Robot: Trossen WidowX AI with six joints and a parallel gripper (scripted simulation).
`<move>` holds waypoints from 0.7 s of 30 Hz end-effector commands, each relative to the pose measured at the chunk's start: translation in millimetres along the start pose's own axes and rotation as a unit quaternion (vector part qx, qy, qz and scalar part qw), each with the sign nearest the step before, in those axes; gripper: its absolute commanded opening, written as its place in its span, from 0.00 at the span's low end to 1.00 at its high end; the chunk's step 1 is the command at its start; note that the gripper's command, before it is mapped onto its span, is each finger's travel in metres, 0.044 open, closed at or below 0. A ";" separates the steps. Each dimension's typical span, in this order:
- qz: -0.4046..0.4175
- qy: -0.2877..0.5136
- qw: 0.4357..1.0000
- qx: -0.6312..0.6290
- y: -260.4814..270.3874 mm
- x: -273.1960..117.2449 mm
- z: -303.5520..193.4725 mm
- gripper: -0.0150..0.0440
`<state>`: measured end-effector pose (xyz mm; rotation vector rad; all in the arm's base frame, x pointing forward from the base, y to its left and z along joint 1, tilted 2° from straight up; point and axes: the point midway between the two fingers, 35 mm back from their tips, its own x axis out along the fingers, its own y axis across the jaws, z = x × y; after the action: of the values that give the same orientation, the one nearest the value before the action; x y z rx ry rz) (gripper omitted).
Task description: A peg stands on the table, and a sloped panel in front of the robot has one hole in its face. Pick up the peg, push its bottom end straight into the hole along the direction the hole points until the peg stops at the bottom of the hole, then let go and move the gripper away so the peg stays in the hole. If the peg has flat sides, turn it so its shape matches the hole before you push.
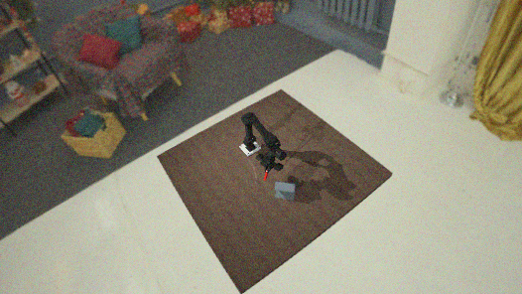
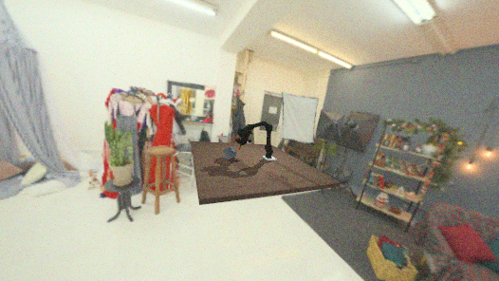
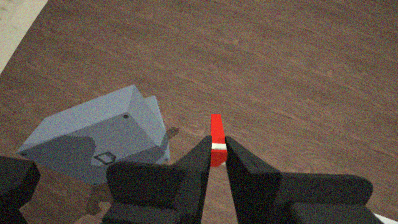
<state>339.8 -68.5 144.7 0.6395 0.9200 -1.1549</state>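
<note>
My gripper [image 1: 268,170] [image 3: 217,140] is shut on the red peg [image 1: 266,176] [image 2: 239,147] [image 3: 216,127], which has a white band at the fingertips. The peg is held tilted above the table, and its free end sticks out past the fingers. The blue-grey sloped panel [image 1: 285,188] [image 2: 230,153] [image 3: 80,120] stands apart from the peg, to the left of the fingers in the wrist view. Its face shows a four-sided hole [image 3: 105,158], turned like a diamond, just above a dark gripper part. The lower part of the panel is partly hidden there.
The brown table [image 1: 223,238] [image 2: 223,192] carries the arm's white base plate [image 1: 249,148] [image 2: 269,158], whose corner also shows at the bottom right of the wrist view. Shadows of the arm fall on the table and on the panel's face. Room furniture stands beyond the table.
</note>
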 end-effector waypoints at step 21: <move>0.021 -0.052 0.998 -0.038 23.5 -11.8 -20.7 0.25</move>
<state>353.2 -42.6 145.8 0.5478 0.8620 -1.1030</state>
